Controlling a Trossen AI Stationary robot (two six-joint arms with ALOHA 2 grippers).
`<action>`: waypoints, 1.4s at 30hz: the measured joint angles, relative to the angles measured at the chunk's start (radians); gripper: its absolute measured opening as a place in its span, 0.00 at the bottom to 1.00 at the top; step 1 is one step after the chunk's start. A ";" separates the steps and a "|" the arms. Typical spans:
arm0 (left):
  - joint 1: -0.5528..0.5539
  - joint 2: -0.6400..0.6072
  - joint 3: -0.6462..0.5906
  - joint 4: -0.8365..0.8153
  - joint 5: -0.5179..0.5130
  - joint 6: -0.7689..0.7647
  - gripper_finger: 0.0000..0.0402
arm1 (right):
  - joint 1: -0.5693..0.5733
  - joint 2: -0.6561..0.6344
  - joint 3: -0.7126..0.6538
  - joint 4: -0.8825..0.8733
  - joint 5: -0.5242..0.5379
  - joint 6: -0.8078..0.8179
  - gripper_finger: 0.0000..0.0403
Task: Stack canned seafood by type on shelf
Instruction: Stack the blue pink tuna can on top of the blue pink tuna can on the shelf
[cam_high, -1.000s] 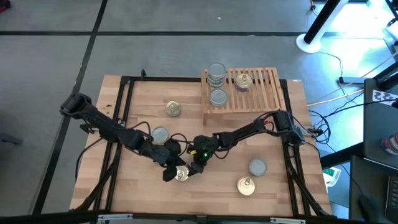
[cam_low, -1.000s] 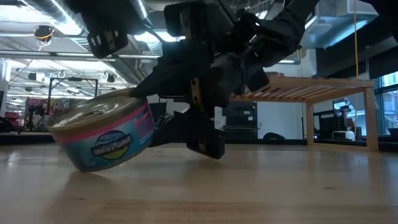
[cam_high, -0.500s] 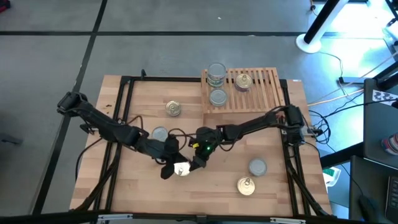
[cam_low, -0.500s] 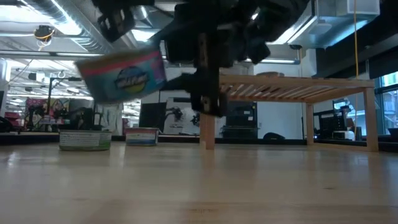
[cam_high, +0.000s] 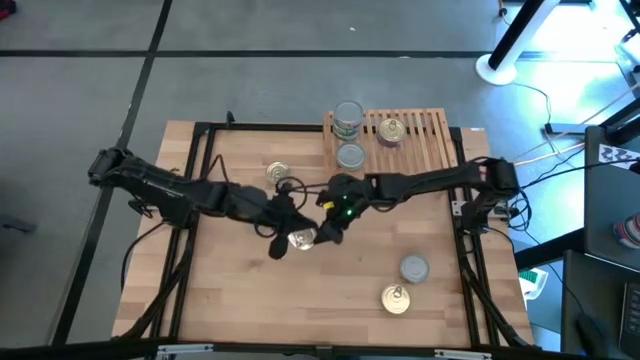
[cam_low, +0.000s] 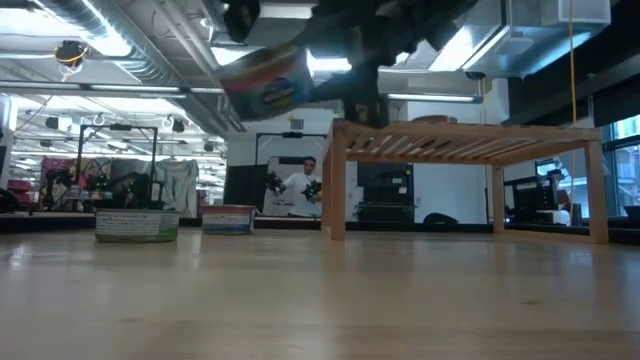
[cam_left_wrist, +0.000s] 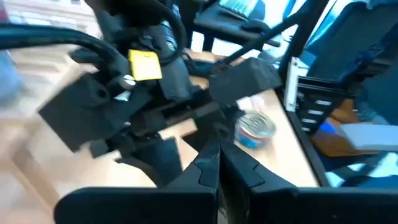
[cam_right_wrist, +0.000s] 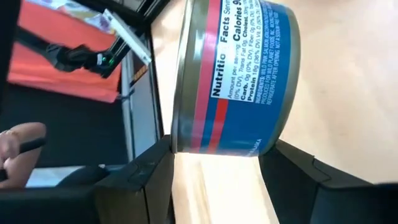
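High view: both arms meet mid-table. Right gripper (cam_high: 318, 236) clamps a can (cam_high: 302, 239) between its fingers, in front of the shelf (cam_high: 420, 150) and clear of it. Left gripper (cam_high: 275, 243) sits just beside the can; whether its fingers are apart or closed cannot be told from above. The left wrist view shows them pressed together, holding nothing, with the right gripper (cam_left_wrist: 155, 118) close ahead and a blue-labelled tin (cam_left_wrist: 255, 127) on the table beyond.

Low view alone shows height: the held can (cam_low: 268, 83) is in the air, tilted, about level with the shelf (cam_low: 470, 142) top. Two tins (cam_low: 137, 224) rest on the table far back; a person stands in the room behind.

Right wrist view gives the label: blue and pink bands, "Nutrition Facts", "Calories 9…", fine print partly reading "wild pink salmon". The can (cam_right_wrist: 233, 78) lies on its side between the fingers (cam_right_wrist: 149, 180), its axis running across the gap.

Elsewhere from above: three tins (cam_high: 349, 119) on the shelf, two of them one behind the other at its left end, a gold-topped one to their right; four loose on the table.
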 joint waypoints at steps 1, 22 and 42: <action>0.019 0.008 0.013 0.002 0.015 0.025 0.00 | -0.007 -0.017 0.000 -0.020 0.011 -0.004 0.52; 0.208 0.148 0.169 -0.057 0.162 0.153 0.00 | -0.103 -0.149 -0.008 -0.160 0.128 -0.102 0.52; 0.163 0.168 0.171 -0.120 0.379 -0.151 0.00 | -0.181 -0.138 -0.008 0.041 0.336 -0.138 0.52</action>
